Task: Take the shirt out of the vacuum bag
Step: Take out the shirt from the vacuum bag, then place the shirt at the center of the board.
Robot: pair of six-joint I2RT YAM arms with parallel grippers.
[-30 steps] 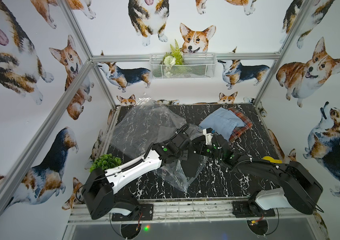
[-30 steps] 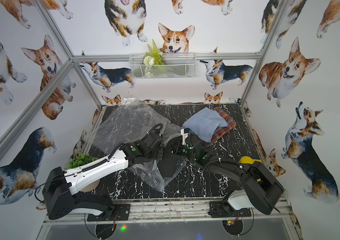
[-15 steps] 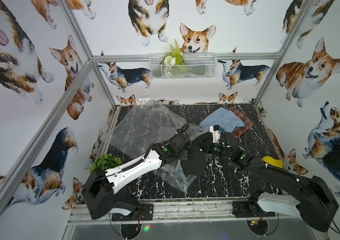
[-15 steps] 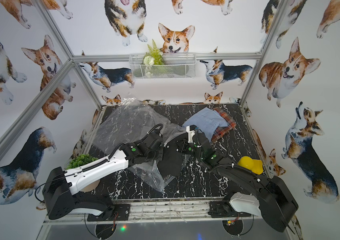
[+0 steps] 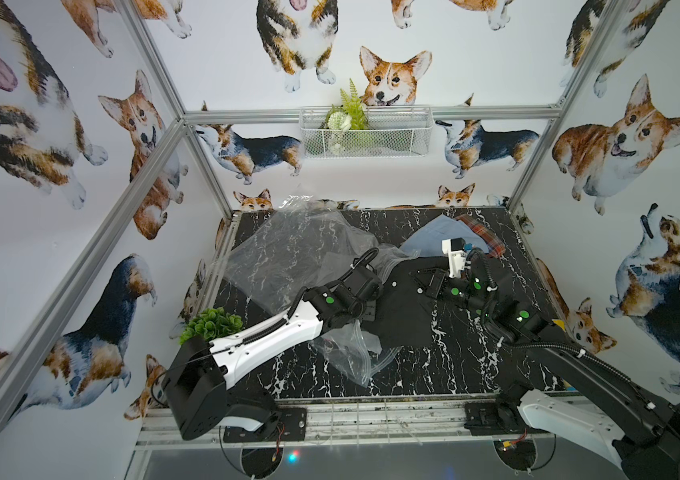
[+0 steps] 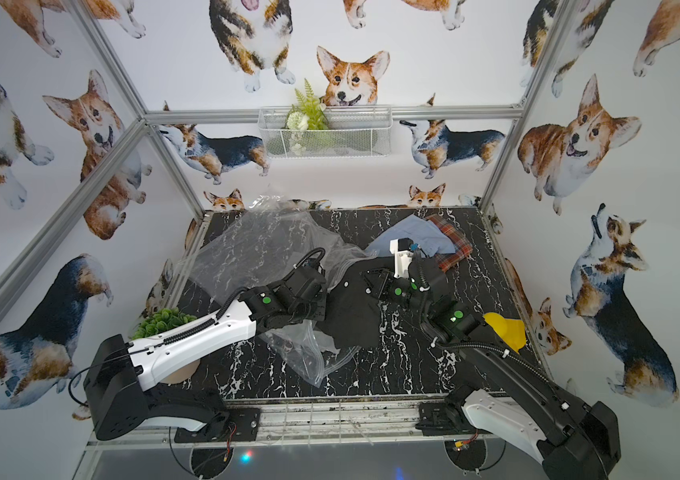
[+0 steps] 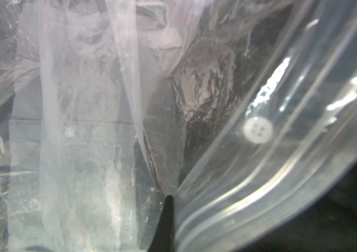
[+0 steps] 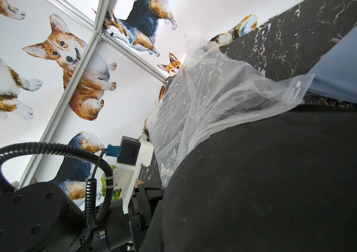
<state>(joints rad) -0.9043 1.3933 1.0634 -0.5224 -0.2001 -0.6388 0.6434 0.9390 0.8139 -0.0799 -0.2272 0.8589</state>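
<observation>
Shirt [image 5: 402, 309], black, sits mid table [image 5: 467, 365] between both arms, mostly clear of bag [image 5: 288, 257]. Its left edge meets the bag mouth, and I can't tell if any hem is inside. Left gripper [image 7: 168, 201] is pressed together, pinching bag film right at the zip edge [image 7: 249, 192]. That reads as an anchor so the bag doesn't travel with the cloth. Right gripper [image 5: 427, 282] is clamped down with shirt bunched around it, fingers hidden by fabric. It looks like the pulling end, raised so cloth drapes off it. Loose flap [image 5: 350, 357] of bag touches the shirt's near edge, over or under unclear, and could drag. Blue cloth [image 5: 433, 237] and plaid cloth [image 5: 481, 239] lie just behind the right arm, likely in the pull path. Plant [image 5: 211, 324] is beside the left arm and a yellow thing [image 6: 502, 328] is by the right arm, neither in the way.
</observation>
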